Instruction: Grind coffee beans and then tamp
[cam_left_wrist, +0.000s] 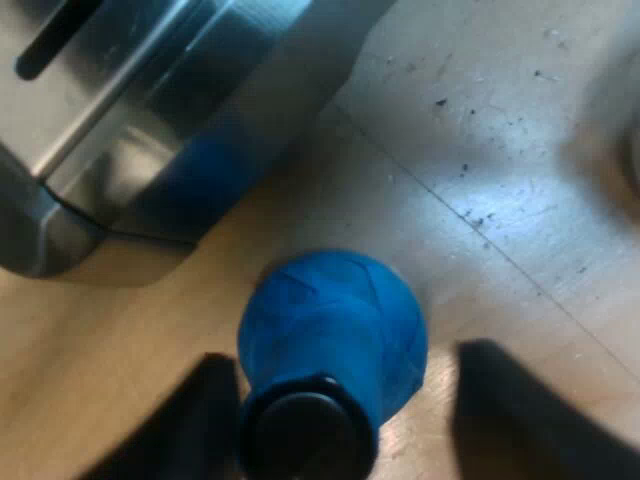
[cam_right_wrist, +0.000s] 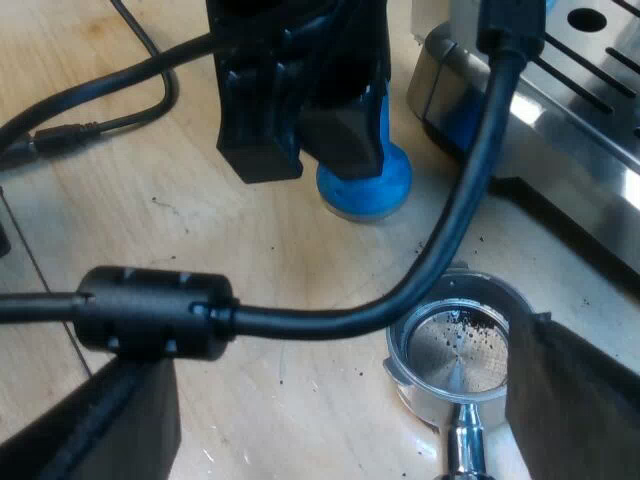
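Observation:
A blue tamper (cam_left_wrist: 335, 325) with a black knob stands upright on the wooden table, close to the espresso machine's base (cam_left_wrist: 150, 120). My left gripper (cam_left_wrist: 340, 420) is open, one finger on each side of the tamper, and a gap shows at one finger. In the right wrist view that left gripper (cam_right_wrist: 310, 120) hangs over the tamper (cam_right_wrist: 365, 190). The metal holder (cam_right_wrist: 460, 350) lies on the table by the machine's front; its basket faces up with a few dark grounds inside. My right gripper (cam_right_wrist: 340, 410) is open just above the holder, with one finger (cam_right_wrist: 570, 400) beside the basket.
The machine's steel drip tray (cam_right_wrist: 580, 70) with its slots stands just beyond the holder and the tamper. Dark coffee specks are scattered over the wooden tabletop (cam_left_wrist: 500, 170). A seam runs across the table between the boards.

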